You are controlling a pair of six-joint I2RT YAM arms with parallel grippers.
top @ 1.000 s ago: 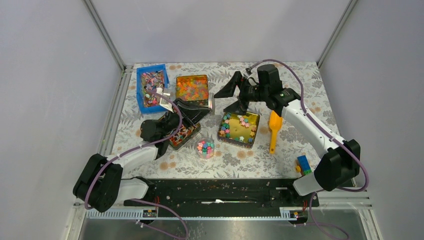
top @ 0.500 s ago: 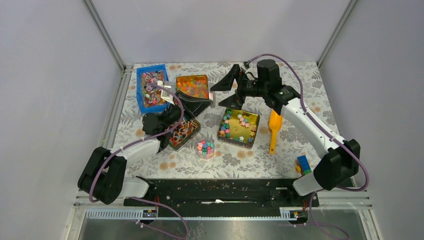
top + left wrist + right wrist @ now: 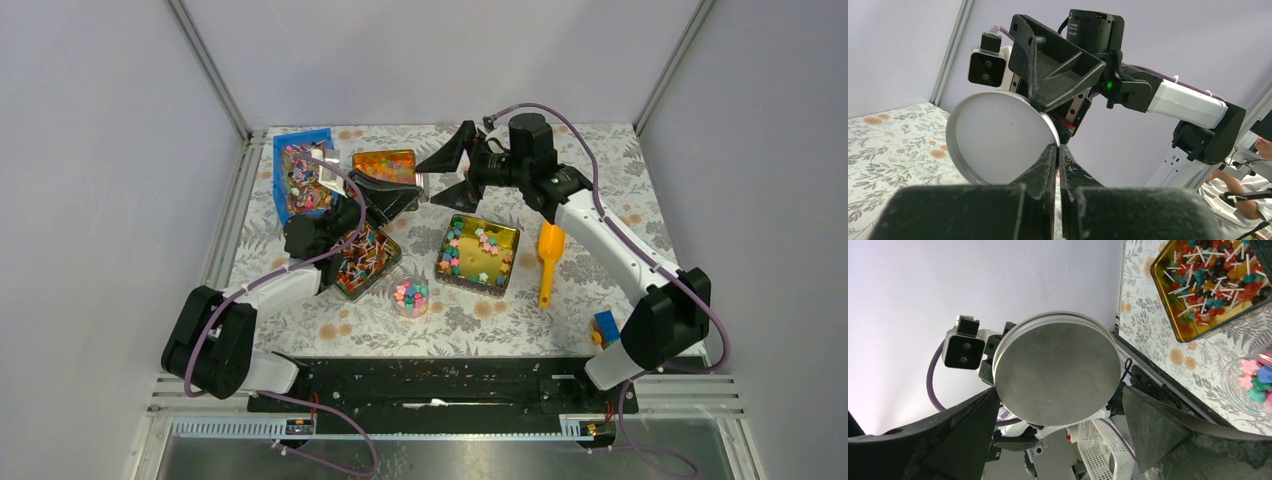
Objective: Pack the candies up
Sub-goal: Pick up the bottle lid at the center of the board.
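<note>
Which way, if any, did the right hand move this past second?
Yes: the right hand drew away from the candy tin, toward the far wall.

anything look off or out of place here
Only the round metal lid: it is up in the air on edge, pinched at its rim by the left gripper, between the open fingers of the right gripper, while the small jar of candies stands uncovered.
</note>
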